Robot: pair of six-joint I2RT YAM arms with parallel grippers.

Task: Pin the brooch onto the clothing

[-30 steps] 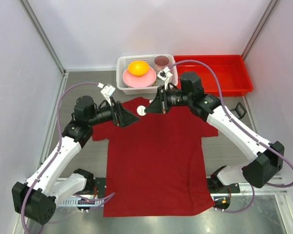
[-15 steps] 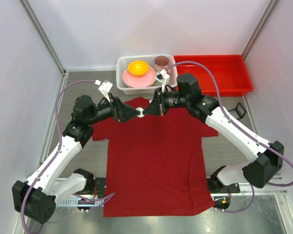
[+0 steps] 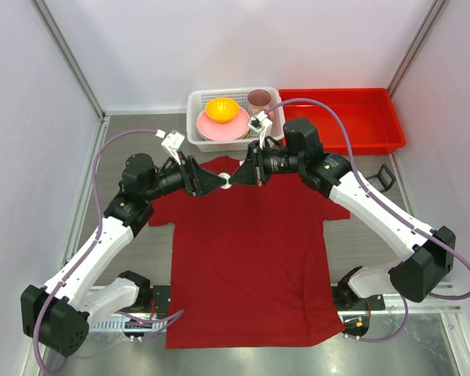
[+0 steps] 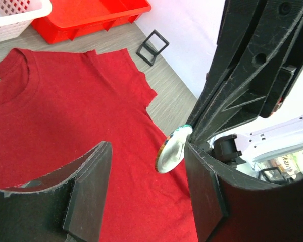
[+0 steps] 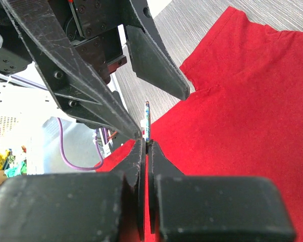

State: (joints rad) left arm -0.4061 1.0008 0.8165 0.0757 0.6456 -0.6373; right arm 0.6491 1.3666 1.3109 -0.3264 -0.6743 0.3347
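grey table [image 3: 141, 125] under dark red t-shirt [image 3: 251, 258], white walls [image 3: 243, 39] around.

White basket [image 3: 196, 142], orange bowl [image 3: 222, 108], red tray [image 3: 346, 119]

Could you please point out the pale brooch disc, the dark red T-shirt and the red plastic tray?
small round pale grey-green brooch disc [image 4: 172, 150]: left wrist view, its face.
large dark red T-shirt [image 3: 251, 258]: top external view, its chest.
red plastic tray [image 3: 337, 117]: top external view, its bare floor.
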